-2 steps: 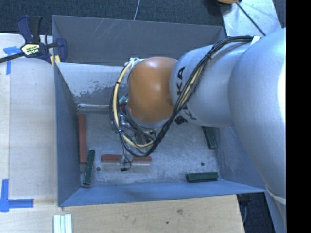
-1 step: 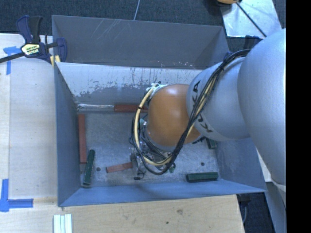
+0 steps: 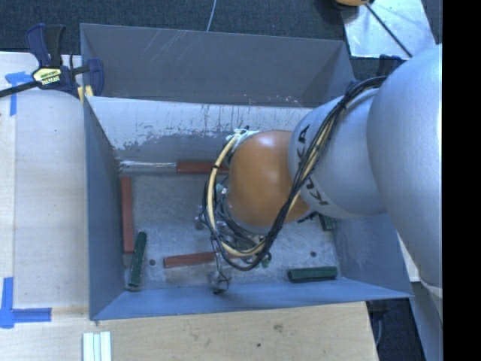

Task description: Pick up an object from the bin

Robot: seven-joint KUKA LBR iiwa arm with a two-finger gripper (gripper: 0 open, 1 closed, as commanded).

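Hanging low near the front wall of the bin [image 3: 225,304], the gripper [image 3: 219,278] stood just right of 1 short red-brown stick [image 3: 188,260] lying flat, its long axis pointing left-right toward the gripper, whose open-or-closed state could not be told.

Bright light w/ glare on arm [image 3: 412,119], bin [image 3: 225,70] clearly lit

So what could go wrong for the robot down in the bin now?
The end effector is down low, close to the bin's front wall, so it might bump or scrape it. The reddish-brown stick lies just beside it, so it could get pushed away instead of picked up. The cables looping at the wrist might also catch on something.
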